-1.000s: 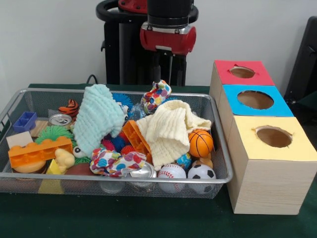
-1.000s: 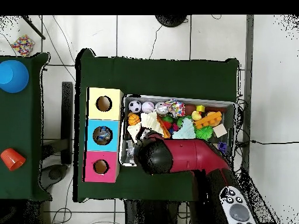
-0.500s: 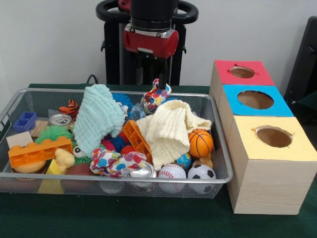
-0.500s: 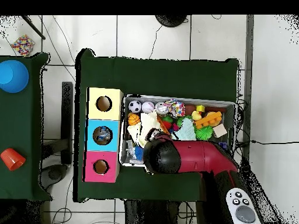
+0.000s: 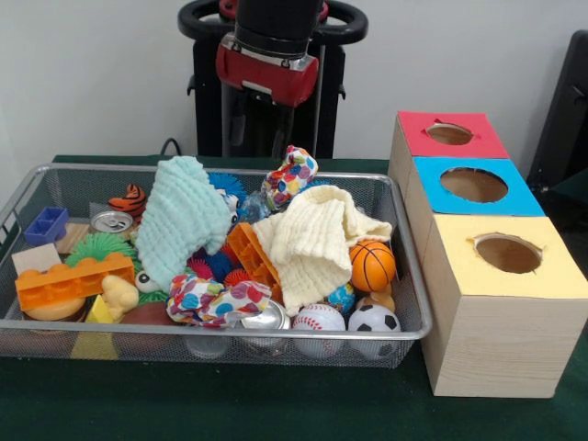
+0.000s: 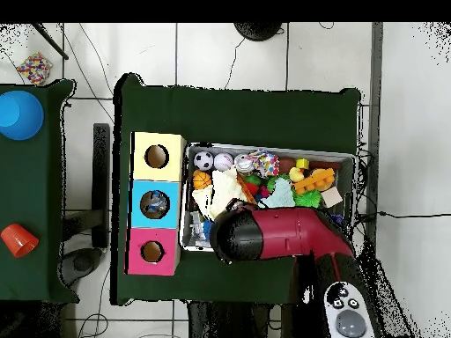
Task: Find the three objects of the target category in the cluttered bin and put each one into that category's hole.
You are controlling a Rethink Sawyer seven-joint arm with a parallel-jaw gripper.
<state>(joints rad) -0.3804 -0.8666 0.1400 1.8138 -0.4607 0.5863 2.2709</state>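
The arm hangs over the far side of the wire basket (image 5: 404, 333), and the end effector (image 5: 260, 136) sits dark against the pedestal behind it, so I cannot tell whether it is apart or together. Just below it and a touch to the side lies a polka-dot cloth bundle (image 5: 289, 176), not touched by it. Under that spreads the cream cloth (image 5: 312, 241), with the pale green cloth (image 5: 184, 216) beside it. Nearer the camera than the end effector, along the basket's front wall, sit the basketball (image 5: 372, 265), the baseball (image 5: 319, 321) and the soccer ball (image 5: 374, 321), all three in the basket. An orange brick (image 5: 72, 279) lies well off toward the basket's other end. Beside the basket stands the box with its red hole (image 5: 449, 134), blue hole (image 5: 474, 185) and yellow hole (image 5: 508, 254). From overhead, the arm (image 6: 282, 238) covers the basket's near corner.
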